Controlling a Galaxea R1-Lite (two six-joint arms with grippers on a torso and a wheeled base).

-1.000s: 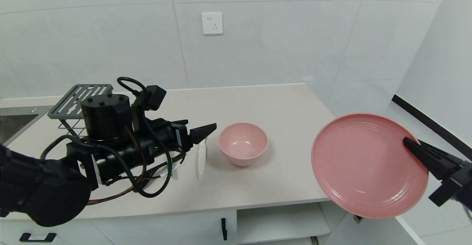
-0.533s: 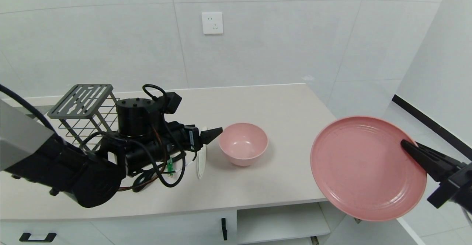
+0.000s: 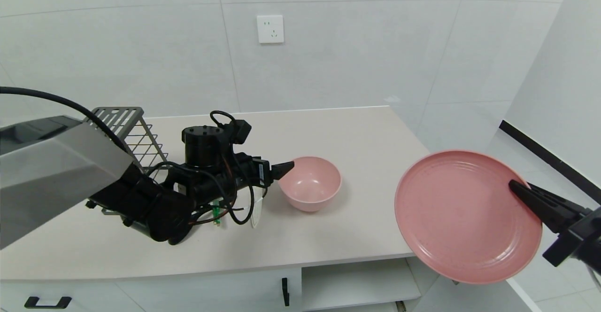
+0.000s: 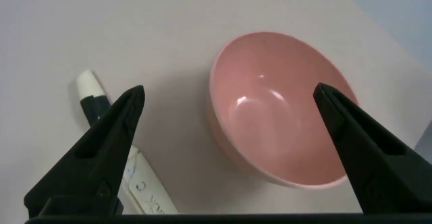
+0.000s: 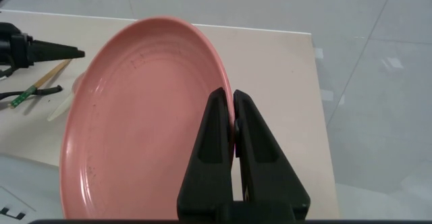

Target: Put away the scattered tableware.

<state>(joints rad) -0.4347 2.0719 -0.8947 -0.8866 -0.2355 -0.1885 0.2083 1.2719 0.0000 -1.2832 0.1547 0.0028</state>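
A pink bowl (image 3: pixel 310 183) stands upright on the beige counter (image 3: pixel 357 133), near its middle. My left gripper (image 3: pixel 284 166) is level with the bowl's left rim. In the left wrist view this gripper (image 4: pixel 229 92) is open, with one finger on each side of the bowl (image 4: pixel 280 133) and nothing held. A white wrapped utensil (image 3: pixel 256 208) lies on the counter just under the left arm, seen again (image 4: pixel 135 177) beside the bowl. My right gripper (image 3: pixel 516 187) is shut on the rim of a pink plate (image 3: pixel 465 215), held tilted in the air off the counter's right end. The right wrist view shows its fingers (image 5: pixel 219 123) pinching the plate (image 5: pixel 142 116).
A dark wire rack (image 3: pixel 127 124) stands at the back left of the counter, behind the left arm. Below the counter's front edge is an open shelf (image 3: pixel 357 284) and a cabinet handle (image 3: pixel 285 291). A tiled wall rises close behind.
My left arm has stretched to the right across the counter, bringing its open gripper up to the bowl. The plate in my right gripper has sunk very slightly.
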